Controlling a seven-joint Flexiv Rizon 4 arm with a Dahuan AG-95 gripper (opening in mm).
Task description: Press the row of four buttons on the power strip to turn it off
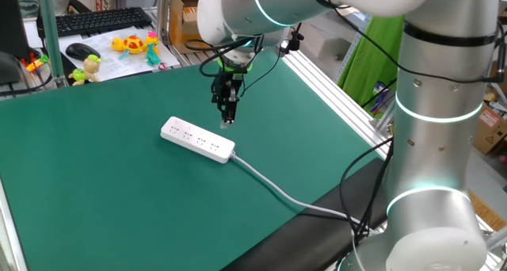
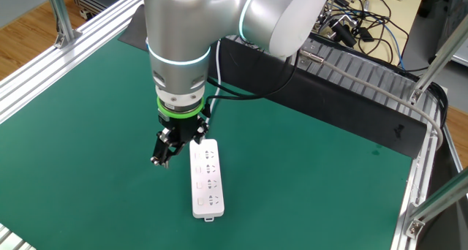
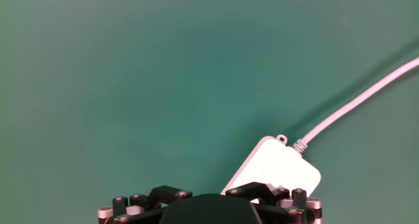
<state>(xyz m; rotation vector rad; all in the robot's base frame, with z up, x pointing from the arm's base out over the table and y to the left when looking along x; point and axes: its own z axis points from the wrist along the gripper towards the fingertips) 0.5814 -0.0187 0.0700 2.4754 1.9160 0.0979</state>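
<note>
The white power strip (image 1: pixel 198 139) lies flat on the green mat (image 1: pixel 95 184), and its thick white cable (image 1: pixel 285 196) runs off toward the robot base. In the other fixed view the power strip (image 2: pixel 206 178) points toward the camera; the row of four buttons (image 2: pixel 198 183) is barely visible along its top. My gripper (image 2: pixel 178 144) hangs just above the strip's cable end, fingers spread apart and open, holding nothing. In the hand view only that rounded end of the power strip (image 3: pixel 278 164) and its cable (image 3: pixel 357 107) show at lower right; the fingertips show along the bottom edge.
A black keyboard (image 1: pixel 95 21), a mouse (image 1: pixel 81 51) and small toys (image 1: pixel 135 43) sit beyond the mat's far edge. An aluminium rail (image 1: pixel 333 89) borders the mat's right side. The robot's base column (image 1: pixel 436 144) stands at the near right.
</note>
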